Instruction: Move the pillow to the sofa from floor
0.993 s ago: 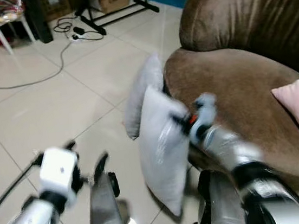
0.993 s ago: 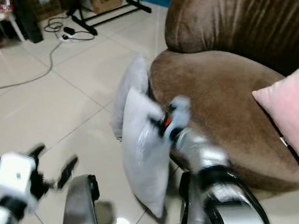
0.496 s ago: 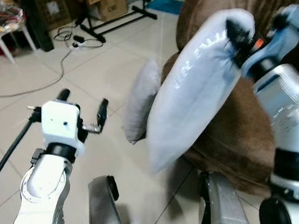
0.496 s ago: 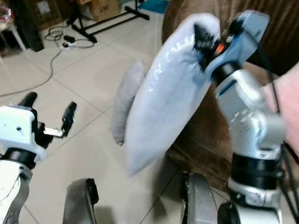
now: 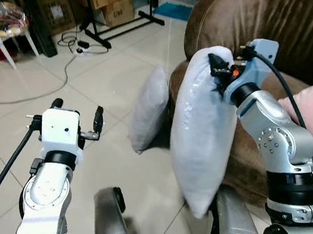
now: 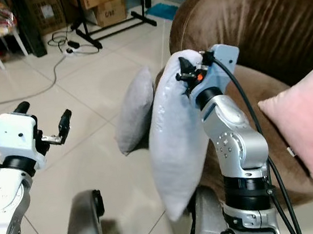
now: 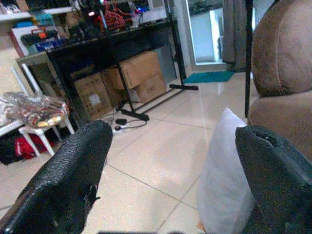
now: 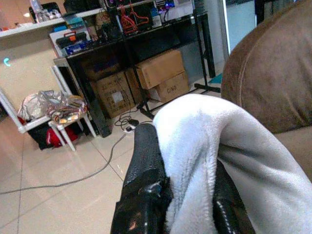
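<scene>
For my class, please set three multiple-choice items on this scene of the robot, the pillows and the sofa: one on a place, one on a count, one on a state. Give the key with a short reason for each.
1. Where is the second light grey pillow, the one not being carried?
A. On the sofa seat
B. On the tiled floor, leaning against the sofa front
C. On the white table

2. How many pillows are in view, all colours together?
A. Two
B. Three
C. Five

3. How are the left gripper's fingers?
A. Open, holding nothing
B. Shut on a cable
C. Shut on a pillow

Key: 1 B, the second light grey pillow stands on the tiled floor against the brown velvet sofa. 2 B, that pillow, the light grey pillow clamped at its top corner in the right gripper, and a pink pillow on the seat. 3 A, the left gripper has its fingers spread with only air between.
</scene>
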You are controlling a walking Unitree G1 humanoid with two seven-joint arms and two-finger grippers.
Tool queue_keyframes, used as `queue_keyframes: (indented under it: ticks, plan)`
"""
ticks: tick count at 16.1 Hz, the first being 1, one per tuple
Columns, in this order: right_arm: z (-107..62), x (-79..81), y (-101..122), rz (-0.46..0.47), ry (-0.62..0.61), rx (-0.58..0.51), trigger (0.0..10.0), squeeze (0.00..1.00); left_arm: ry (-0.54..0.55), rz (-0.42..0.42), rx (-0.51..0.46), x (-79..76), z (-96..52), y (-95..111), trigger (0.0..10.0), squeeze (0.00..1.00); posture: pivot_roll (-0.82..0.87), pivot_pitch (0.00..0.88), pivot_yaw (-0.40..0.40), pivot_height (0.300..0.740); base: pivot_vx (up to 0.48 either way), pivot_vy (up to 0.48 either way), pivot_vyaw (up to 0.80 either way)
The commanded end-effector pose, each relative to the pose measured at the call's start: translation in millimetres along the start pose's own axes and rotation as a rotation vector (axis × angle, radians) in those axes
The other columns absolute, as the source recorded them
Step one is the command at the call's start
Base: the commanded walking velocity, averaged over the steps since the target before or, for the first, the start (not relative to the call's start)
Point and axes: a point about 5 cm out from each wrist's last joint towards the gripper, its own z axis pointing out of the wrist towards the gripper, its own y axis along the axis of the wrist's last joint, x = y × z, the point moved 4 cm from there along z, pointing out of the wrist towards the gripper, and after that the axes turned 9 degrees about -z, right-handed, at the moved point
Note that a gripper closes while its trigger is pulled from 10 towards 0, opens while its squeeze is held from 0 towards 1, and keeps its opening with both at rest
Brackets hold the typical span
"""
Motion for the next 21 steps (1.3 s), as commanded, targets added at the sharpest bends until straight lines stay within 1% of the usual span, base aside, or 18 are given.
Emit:
queue_keyframes:
  ticks: [1,2,3,4,5,9,11,14,17,21]
  plan:
    - [-0.5,5.8,32.2,-0.021,0.017,-0.115,10.0,0.00,0.013,0.005,-0.015,0.7,2.4,2.6,10.0,0.00,0.14,0.000,-0.100,0.580,0.000,0.000,0.00]
    - [0.6,6.3,41.0,-0.013,0.020,-0.142,10.0,0.00,0.013,0.004,-0.018,-0.3,3.3,2.9,10.0,0.00,0.14,0.000,-0.100,0.590,0.000,0.000,0.00]
    - [1.4,7.8,53.2,0.018,0.039,-0.187,0.0,0.00,0.013,0.002,-0.022,-1.2,4.8,3.2,10.0,0.00,0.14,0.000,-0.101,0.600,0.000,0.000,0.00]
    - [2.1,7.8,61.3,0.009,0.039,-0.211,0.0,0.00,0.013,0.003,-0.025,-1.5,6.1,3.6,10.0,0.00,0.13,0.000,-0.101,0.610,0.000,0.000,0.00]
    - [2.5,7.5,63.5,0.004,0.036,-0.215,0.0,0.00,0.014,0.003,-0.027,-1.5,7.0,4.0,10.0,0.00,0.13,0.000,-0.101,0.615,0.000,0.000,0.00]
    - [1.8,7.5,62.3,-0.003,0.027,-0.214,0.0,0.00,0.016,-0.001,-0.039,-4.0,10.4,5.4,10.0,0.00,0.13,0.000,-0.097,0.650,0.000,0.000,0.00]
    - [-1.9,5.8,50.2,0.008,0.006,-0.184,0.0,0.00,0.014,0.006,-0.038,-6.5,9.5,3.8,10.0,0.00,0.13,0.000,-0.090,0.675,0.000,0.000,0.00]
    - [-9.0,-1.0,28.8,0.017,-0.038,-0.131,0.0,0.00,0.012,0.007,-0.033,-8.9,8.5,1.5,10.0,0.00,0.13,0.000,-0.082,0.710,0.000,0.000,0.00]
    - [-14.5,-2.0,18.1,0.018,-0.051,-0.103,0.0,0.00,0.008,0.015,-0.022,-8.5,8.4,-1.5,10.0,0.00,0.12,0.000,-0.076,0.735,0.000,0.000,0.00]
    - [-19.1,-4.7,6.1,0.021,-0.075,-0.069,0.0,0.00,0.001,0.017,-0.016,-9.4,9.1,-3.0,10.0,0.00,0.12,0.000,-0.076,0.740,0.000,0.000,0.00]
